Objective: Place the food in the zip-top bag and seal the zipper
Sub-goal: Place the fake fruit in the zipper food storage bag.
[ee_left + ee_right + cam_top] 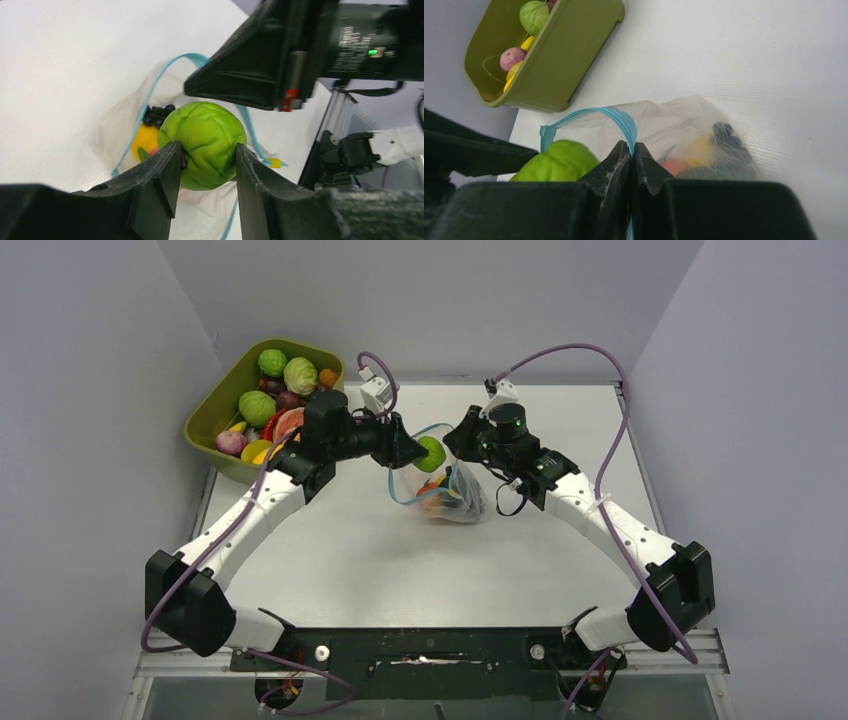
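Observation:
My left gripper is shut on a green toy cabbage, held just above the open mouth of the clear zip-top bag. The cabbage also shows from above, and at the lower left of the right wrist view. My right gripper is shut on the teal-blue zipper, holding one side of the mouth up. The zipper loops open around the cabbage. Inside the bag lie yellow, orange and dark food pieces.
An olive-green tub with several more toy fruits and vegetables stands at the back left, seen also in the right wrist view. The right gripper is close beside the cabbage.

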Controlling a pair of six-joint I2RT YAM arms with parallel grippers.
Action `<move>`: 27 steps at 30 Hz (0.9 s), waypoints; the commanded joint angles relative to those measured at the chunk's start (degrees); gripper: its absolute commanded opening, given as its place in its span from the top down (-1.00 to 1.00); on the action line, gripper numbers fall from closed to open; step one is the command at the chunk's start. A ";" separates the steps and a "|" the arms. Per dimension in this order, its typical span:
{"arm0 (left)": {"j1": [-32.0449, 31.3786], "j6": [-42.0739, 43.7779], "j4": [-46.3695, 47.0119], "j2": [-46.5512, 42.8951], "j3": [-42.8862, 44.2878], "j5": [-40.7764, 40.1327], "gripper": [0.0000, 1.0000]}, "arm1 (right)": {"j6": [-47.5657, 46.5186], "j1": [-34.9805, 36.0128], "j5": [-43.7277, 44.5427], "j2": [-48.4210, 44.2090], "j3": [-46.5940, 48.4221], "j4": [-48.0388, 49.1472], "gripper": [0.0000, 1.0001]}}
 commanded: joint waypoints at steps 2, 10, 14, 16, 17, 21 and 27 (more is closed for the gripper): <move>-1.05 4.95 -1.53 2.31 2.95 -8.64 0.77 | 0.25 -0.16 -0.98 -2.88 1.76 4.59 1.00; -3.31 7.10 -5.47 6.49 5.01 -15.64 0.71 | 0.77 -0.12 -1.86 -2.94 1.87 5.32 1.00; -4.30 7.19 -5.02 6.32 4.90 -17.96 0.47 | 0.78 -0.12 -1.98 -2.86 2.11 5.47 1.00; -4.60 6.92 -4.92 5.90 4.94 -19.98 0.17 | 0.77 -0.09 -1.98 -2.93 2.10 5.37 1.00; -4.74 6.94 -4.89 5.61 5.01 -20.75 0.08 | 0.78 -0.11 -1.98 -3.07 2.08 5.32 1.00; -5.07 6.69 -4.97 4.34 5.16 -23.00 -0.17 | 0.78 -0.12 -1.98 -3.46 1.88 4.97 1.00; -5.19 6.37 -6.84 3.51 6.44 -22.10 -0.30 | 0.83 -0.12 -1.64 -4.86 0.71 5.10 1.00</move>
